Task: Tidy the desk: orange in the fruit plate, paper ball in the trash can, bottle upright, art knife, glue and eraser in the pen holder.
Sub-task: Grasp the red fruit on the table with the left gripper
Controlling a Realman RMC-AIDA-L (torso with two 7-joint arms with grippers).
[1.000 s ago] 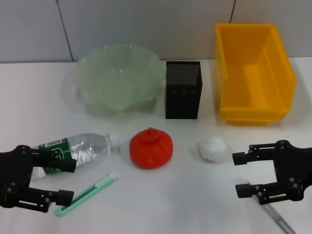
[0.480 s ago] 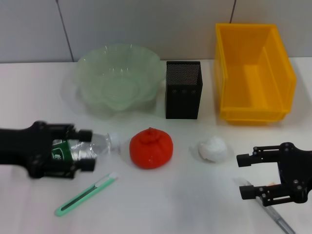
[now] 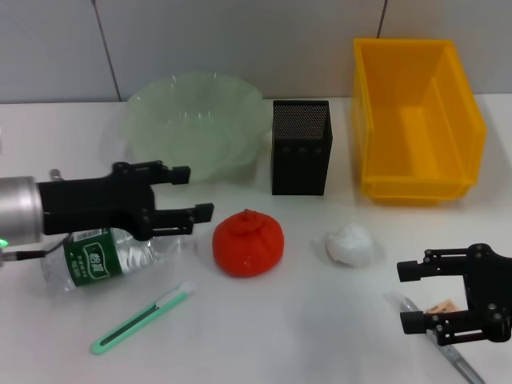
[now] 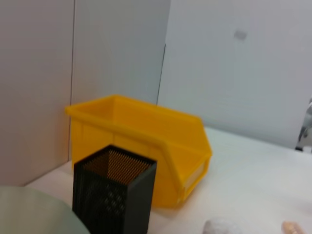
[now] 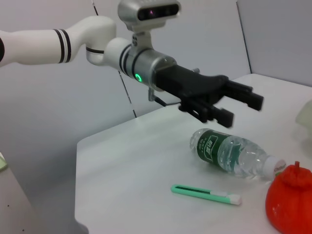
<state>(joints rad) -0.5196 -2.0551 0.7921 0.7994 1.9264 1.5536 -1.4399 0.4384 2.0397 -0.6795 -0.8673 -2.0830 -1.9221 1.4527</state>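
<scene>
Your left claw (image 3: pixel 182 191) hovers spread wide above the lying bottle (image 3: pixel 112 254), its arm reaching level toward the orange (image 3: pixel 248 242). Only the right wrist view shows that gap beneath it. Your right claw (image 3: pixel 409 295) hovers open beside one paper ball (image 3: pixel 346 244), with one eraser (image 3: pixel 442 306) below its fingers. One art knife (image 3: pixel 141 319) lies on the desk (image 3: pixel 304 336) near the bottle.

Both pincers (image 3: pixel 182 192) (image 3: pixel 410 297) agape.
</scene>
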